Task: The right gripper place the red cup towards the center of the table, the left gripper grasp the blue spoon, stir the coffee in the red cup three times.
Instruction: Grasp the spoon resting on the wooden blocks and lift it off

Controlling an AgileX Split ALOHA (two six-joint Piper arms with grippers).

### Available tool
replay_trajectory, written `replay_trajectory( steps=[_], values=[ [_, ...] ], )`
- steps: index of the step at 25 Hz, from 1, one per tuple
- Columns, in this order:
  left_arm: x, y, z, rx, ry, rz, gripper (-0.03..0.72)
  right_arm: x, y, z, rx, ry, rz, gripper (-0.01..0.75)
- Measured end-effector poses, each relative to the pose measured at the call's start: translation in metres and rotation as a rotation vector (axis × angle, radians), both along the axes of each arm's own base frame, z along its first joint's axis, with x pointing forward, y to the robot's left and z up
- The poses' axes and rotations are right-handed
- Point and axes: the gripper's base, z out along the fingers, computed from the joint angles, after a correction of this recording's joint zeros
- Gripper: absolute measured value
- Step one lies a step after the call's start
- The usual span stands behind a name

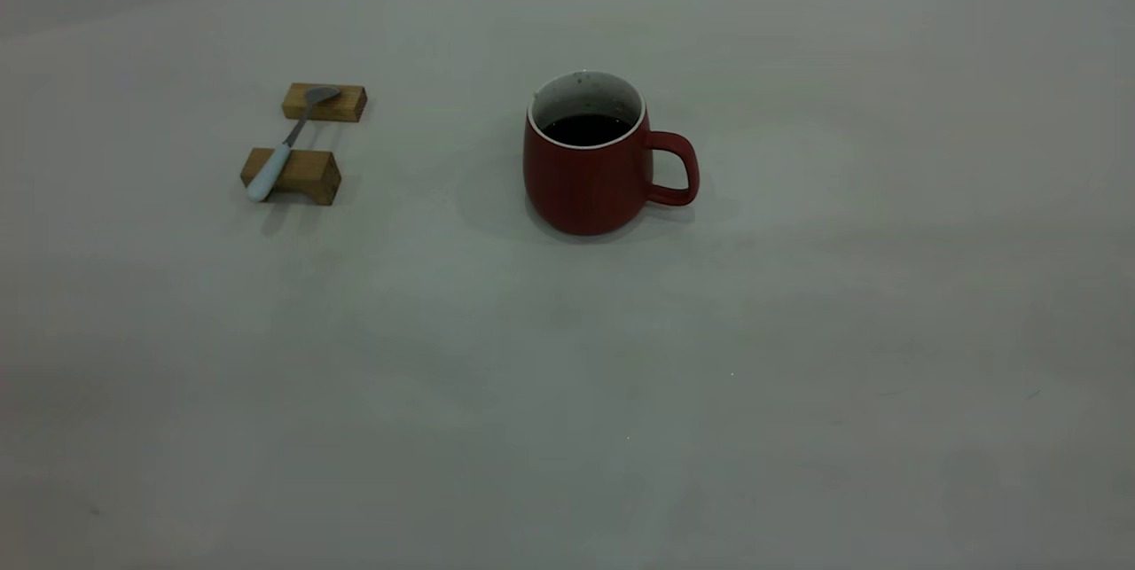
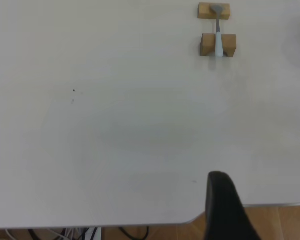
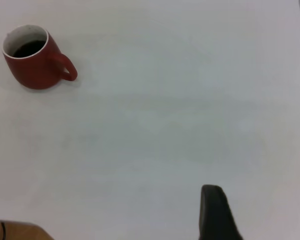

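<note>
The red cup [image 1: 585, 184] stands upright near the middle of the table [image 1: 798, 331], handle pointing right, with dark coffee [image 1: 585, 128] inside. The blue spoon [image 1: 282, 149] lies bridged across two wooden blocks, pale handle toward the front, bowl on the far block. Neither gripper shows in the exterior view. In the left wrist view my left gripper [image 2: 264, 200] hangs open over the table's edge, far from the spoon [image 2: 218, 35]. In the right wrist view one black finger [image 3: 212, 210] of my right gripper [image 3: 262, 215] shows with nothing beside it, well away from the cup [image 3: 32, 67].
The far wooden block [image 1: 324, 102] and the near wooden block [image 1: 297, 175] sit left of the cup. The table's rounded corner [image 2: 190, 220] borders a wooden floor [image 2: 280, 225], and cables [image 2: 65, 234] hang below the edge.
</note>
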Motion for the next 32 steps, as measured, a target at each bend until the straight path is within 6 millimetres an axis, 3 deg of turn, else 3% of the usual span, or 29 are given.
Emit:
replay_trajectory(
  steps=[24, 29, 32],
  values=[
    [0.001, 0.0, 0.0, -0.022, 0.01, 0.022, 0.472, 0.0, 0.0, 0.0, 0.0, 0.0, -0.001, 0.484],
    [0.028, 0.001, 0.018, -0.014, 0.053, 0.042, 0.569, 0.0, 0.0, 0.0, 0.0, 0.0, -0.001, 0.484],
    [0.06, 0.0, 0.028, -0.026, 0.103, 0.053, 0.622, 0.0, 0.0, 0.0, 0.0, 0.0, -0.001, 0.484]
  ],
)
